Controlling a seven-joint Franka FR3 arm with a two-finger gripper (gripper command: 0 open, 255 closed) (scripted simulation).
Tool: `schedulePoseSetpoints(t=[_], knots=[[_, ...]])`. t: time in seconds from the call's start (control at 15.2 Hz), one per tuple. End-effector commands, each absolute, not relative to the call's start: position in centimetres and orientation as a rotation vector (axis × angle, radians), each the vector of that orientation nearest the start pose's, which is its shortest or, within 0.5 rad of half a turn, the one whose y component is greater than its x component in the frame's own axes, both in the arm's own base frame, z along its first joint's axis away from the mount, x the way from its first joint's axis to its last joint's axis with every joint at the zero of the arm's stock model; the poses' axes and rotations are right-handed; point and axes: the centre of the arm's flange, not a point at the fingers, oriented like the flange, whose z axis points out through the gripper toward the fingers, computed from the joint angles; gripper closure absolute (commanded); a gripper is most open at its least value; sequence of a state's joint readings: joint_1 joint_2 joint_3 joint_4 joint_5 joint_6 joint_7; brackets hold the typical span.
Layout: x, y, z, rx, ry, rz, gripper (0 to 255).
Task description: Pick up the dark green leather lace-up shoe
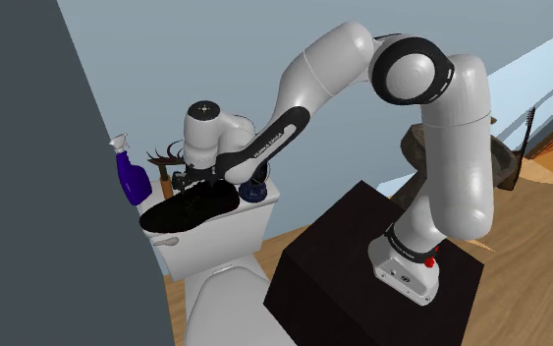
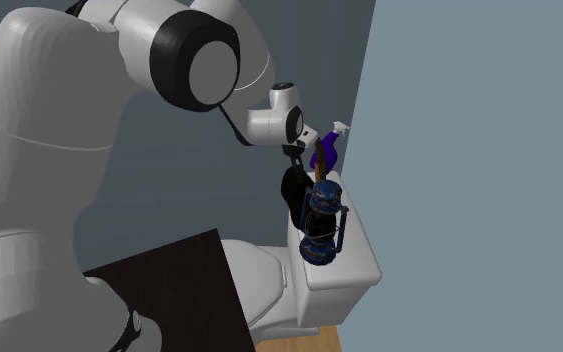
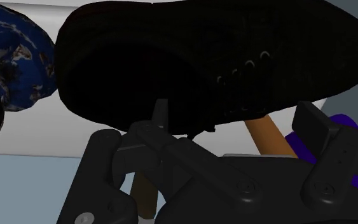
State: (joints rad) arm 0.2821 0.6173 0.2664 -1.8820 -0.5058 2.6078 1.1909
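The gripper [image 3: 234, 118] is at the blackish lace-up shoe [image 1: 191, 209] on the toilet tank [image 1: 215, 241], not lifted I think; whether the jaws pinch it I cannot tell.

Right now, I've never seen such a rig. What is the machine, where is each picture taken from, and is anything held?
A white robot arm stands on a dark box beside a toilet. The shoulder view looks from beside the box, the second from behind the arm, the wrist view from its hand. On the tank stand a purple spray bottle and a blue lantern. The black gripper is at a dark shoe over the tank; whether it grips it, I cannot tell.
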Motion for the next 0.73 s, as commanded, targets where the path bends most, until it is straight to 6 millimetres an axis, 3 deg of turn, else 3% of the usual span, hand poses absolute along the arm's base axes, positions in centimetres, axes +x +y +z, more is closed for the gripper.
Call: schedulePoseSetpoints(t=[0.0, 0.33, 0.46, 0.53, 0.66], knots=[[55.3, 34.1, 19.0, -3.067, 0.437, -0.315, 0], [55.3, 34.1, 16.1, -3.067, 0.437, -0.315, 0], [55.3, 34.1, 16.1, -3.067, 0.437, -0.315, 0], [55.3, 34.1, 16.1, -3.067, 0.437, -0.315, 255], [55.3, 34.1, 16.1, -3.067, 0.437, -0.315, 255]])
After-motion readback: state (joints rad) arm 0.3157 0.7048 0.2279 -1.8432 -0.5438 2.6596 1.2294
